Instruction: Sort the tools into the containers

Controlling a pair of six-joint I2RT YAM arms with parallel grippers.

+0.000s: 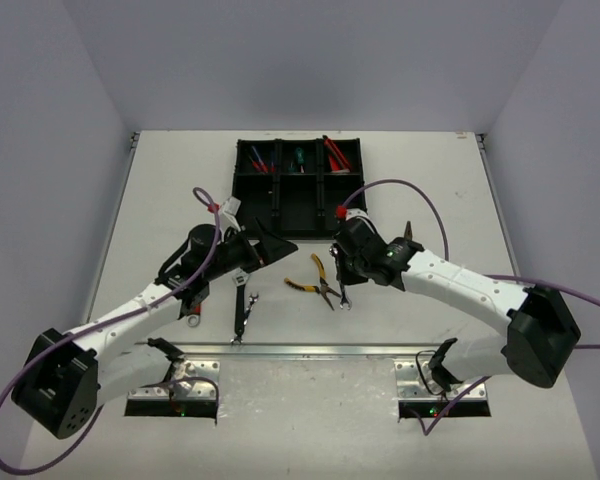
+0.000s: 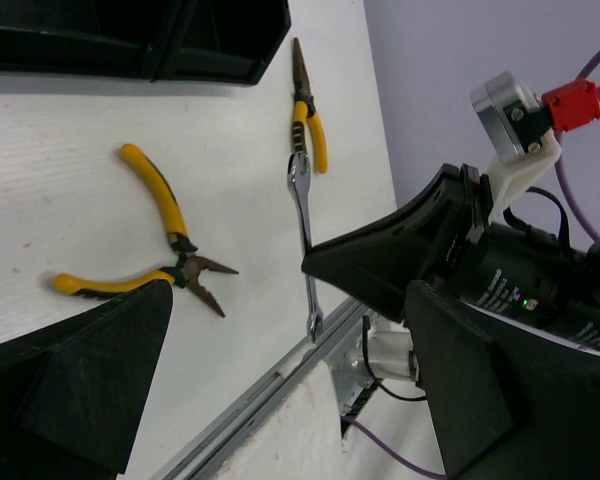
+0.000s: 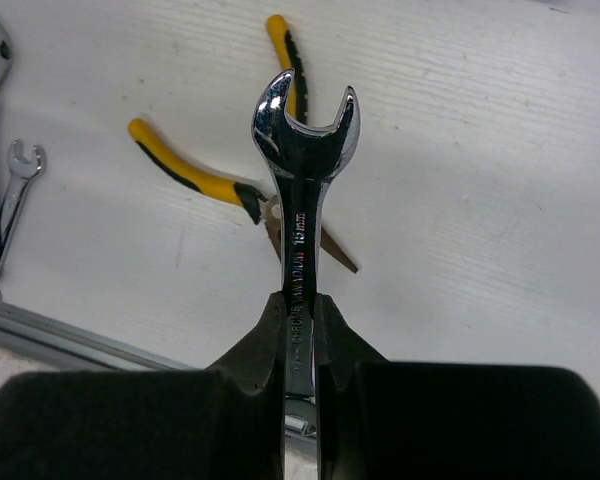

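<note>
My right gripper (image 3: 300, 325) is shut on the shank of a silver spanner (image 3: 302, 195), its open end pointing away from me, held just over yellow-handled pliers (image 3: 195, 178). In the top view this gripper (image 1: 342, 265) is in front of the black tray (image 1: 250, 192), with the spanner (image 1: 345, 296) hanging toward the near edge. My left gripper (image 1: 265, 250) is open and empty, just left of the pliers (image 1: 315, 283). In the left wrist view (image 2: 280, 400) its jaws stand wide apart, with the pliers (image 2: 165, 250) and the spanner (image 2: 302, 225) beyond.
A black-handled wrench (image 1: 239, 308) and a small spanner (image 1: 251, 303) lie left of the pliers. A second pair of pliers (image 2: 306, 115) lies by the tray's front right. The tray's back row holds screwdrivers (image 1: 259, 160) and red tools (image 1: 335, 152). A metal rail (image 1: 310, 350) runs along the near edge.
</note>
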